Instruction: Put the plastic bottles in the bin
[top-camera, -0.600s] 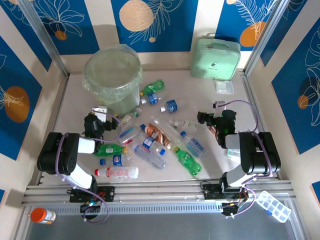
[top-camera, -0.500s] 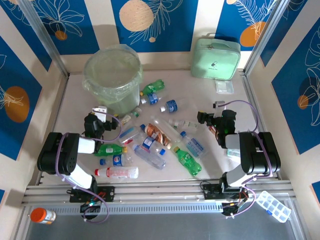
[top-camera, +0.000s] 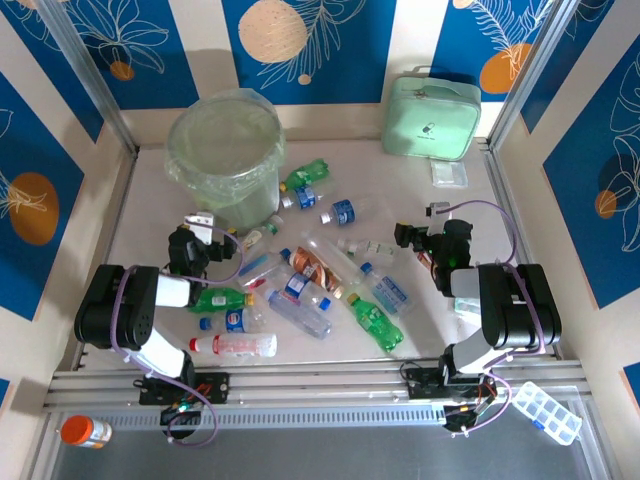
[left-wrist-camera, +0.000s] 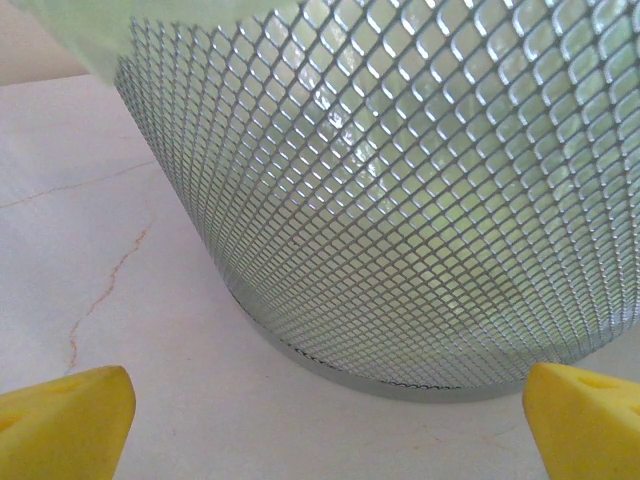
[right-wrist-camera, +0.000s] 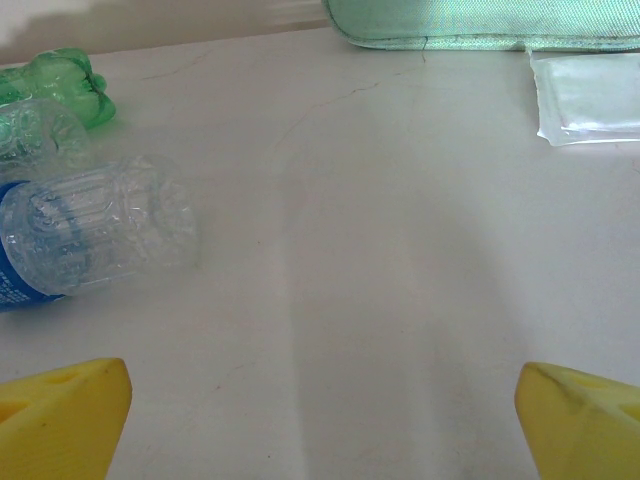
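Top view: no change from half a second ago. Both arms and every item lie as before.

The bin (top-camera: 225, 160) stands upright at the far left of the table (top-camera: 150, 200), its mouth up. The plastic bottles (top-camera: 300, 290) lie on their sides, scattered across the middle of the table between the two arms, none in the bin. The red-labelled bottle (top-camera: 235, 345) lies left to right at the near edge of the cluster. The green bottle (top-camera: 375, 322) lies on a diagonal, its cap toward the far left. The left gripper (top-camera: 190, 240) sits low, just in front of the bin. The right gripper (top-camera: 415, 237) sits at the right edge of the cluster. A mint case (top-camera: 432, 118) stands at the far right with a small packet (top-camera: 449, 173) before it.

Left wrist view: the yellow fingertips (left-wrist-camera: 65, 420) sit at the two bottom corners, set wide apart, with nothing between them. The bin's mesh wall rises straight ahead, near but not touched.

Right wrist view: the fingertips (right-wrist-camera: 60, 410) are spread wide and hold nothing, with bare table between them. A clear, blue-labelled bottle (right-wrist-camera: 90, 235) lies ahead left, its long axis left to right and its base to the right.
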